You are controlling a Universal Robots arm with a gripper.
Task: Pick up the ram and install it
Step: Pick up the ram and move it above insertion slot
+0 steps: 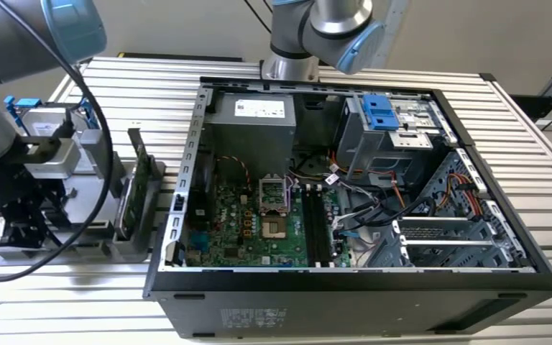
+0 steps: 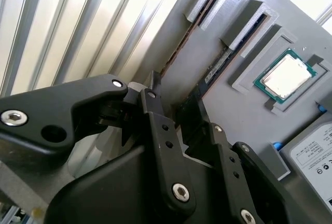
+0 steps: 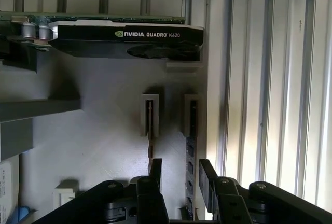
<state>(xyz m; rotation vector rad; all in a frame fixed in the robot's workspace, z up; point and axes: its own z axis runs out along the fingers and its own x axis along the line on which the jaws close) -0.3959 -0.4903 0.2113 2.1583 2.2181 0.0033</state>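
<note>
The ram point(image 3: 191, 149) is a thin stick with a row of dark chips, standing on edge in a slot of the grey parts holder point(image 3: 104, 136). My gripper point(image 3: 180, 175) is open, with one finger on each side of the ram's near end and a gap still showing. In the second wrist view the ram point(image 2: 224, 63) runs down between the black fingers point(image 2: 155, 117) of the gripper point(image 2: 189, 125). In the exterior view my arm point(image 1: 26, 144) hangs over the holder point(image 1: 84, 248) at the exterior view's left, beside the open computer case point(image 1: 353, 280).
A second, brown-edged stick point(image 3: 150, 125) stands in the neighbouring slot. The holder also carries an upright green graphics card point(image 1: 137, 187), a processor chip point(image 2: 288, 76) and a silver hard drive point(image 2: 316, 156). Black memory slots point(image 1: 316, 223) lie on the case's motherboard. Cables point(image 1: 372, 208) crowd beside them.
</note>
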